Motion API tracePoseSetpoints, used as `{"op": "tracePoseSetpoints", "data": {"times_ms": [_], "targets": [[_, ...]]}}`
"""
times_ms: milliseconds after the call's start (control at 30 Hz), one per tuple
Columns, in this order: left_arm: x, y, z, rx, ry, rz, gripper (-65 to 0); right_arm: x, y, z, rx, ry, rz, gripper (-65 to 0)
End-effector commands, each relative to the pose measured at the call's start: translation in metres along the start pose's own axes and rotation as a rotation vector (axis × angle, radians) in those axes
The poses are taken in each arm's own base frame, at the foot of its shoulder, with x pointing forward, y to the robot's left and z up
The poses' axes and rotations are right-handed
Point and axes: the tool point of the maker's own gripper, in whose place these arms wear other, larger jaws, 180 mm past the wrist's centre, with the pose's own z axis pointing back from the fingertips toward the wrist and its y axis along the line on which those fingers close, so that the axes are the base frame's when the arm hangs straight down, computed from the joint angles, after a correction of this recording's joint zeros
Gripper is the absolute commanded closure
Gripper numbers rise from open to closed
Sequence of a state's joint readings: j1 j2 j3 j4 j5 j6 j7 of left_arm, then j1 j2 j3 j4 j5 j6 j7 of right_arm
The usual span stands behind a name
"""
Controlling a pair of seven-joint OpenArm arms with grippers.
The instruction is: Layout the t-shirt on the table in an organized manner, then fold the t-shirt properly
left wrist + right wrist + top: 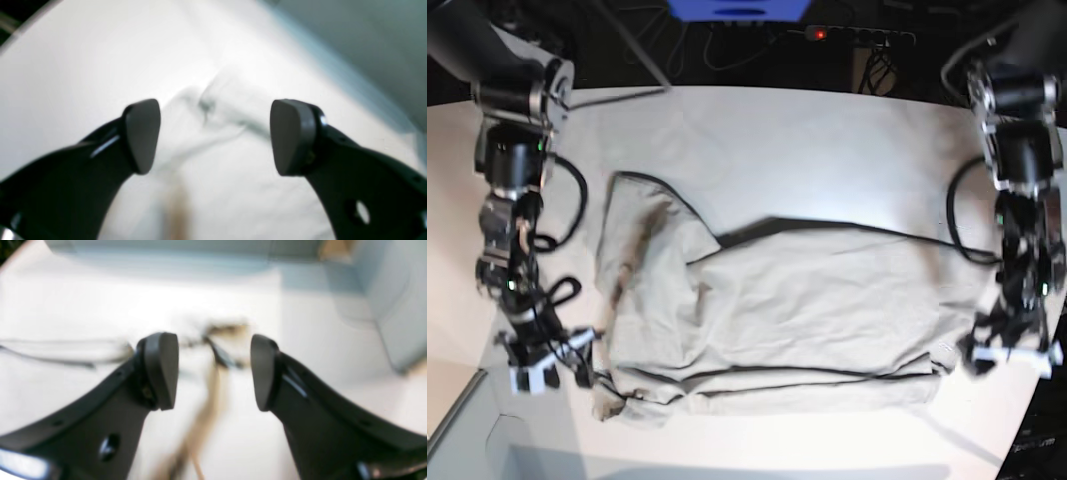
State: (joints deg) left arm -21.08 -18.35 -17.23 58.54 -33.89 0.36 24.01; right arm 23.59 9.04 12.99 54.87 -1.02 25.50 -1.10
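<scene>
The broad, smooth white tabletop with its curved edge [827,130] filled most of the base view, and across its middle and lower part lay the plain grey-beige soft cloth t-shirt [807,320], spread wide but rumpled, with a bunched, twisted fold toward the left of the frame and a doubled hem along the bottom. It looked light and limp, the sort of cloth that would sag and drag rather than hold a shape, so a judgement: best taken by pinching a doubled edge or corner, low at the shirt's lower left and lower right, rather than the flat middle. At lower right of the base view sat the left gripper [1012,352], just beside the shirt's edge; its wrist view showed the grey pads [142,135] spread wide, nothing between them. At lower left, the right gripper [545,358] stood likewise, pads [161,370] apart over blurred cloth, pinching nothing.
</scene>
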Motion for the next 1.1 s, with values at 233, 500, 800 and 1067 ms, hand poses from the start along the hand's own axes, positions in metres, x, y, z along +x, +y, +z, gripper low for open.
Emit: {"op": "tracePoseSetpoints", "data": {"times_ms": [233, 500, 800, 1067], "targets": [[-0.039, 0.097, 0.046, 0.165, 0.017, 0.042, -49.9, -0.037, 0.005, 0.064, -0.012, 0.001, 0.060, -34.6], [-0.079, 0.122, 0.028, 0.246, 0.139, 0.134, -49.8, -0.087, 0.034, 0.140, 0.006, 0.086, 0.065, -34.6], [-0.078, 0.107, -0.007, 0.260, 0.202, 0.254, -49.1, -0.118, 0.044, 0.204, -0.019, 0.172, 0.051, -34.5], [-0.091, 0.106, -0.007, 0.282, 0.241, 0.149, -6.1, -0.125, 0.050, 0.209, -0.028, 0.189, 0.018, -34.8]]}}
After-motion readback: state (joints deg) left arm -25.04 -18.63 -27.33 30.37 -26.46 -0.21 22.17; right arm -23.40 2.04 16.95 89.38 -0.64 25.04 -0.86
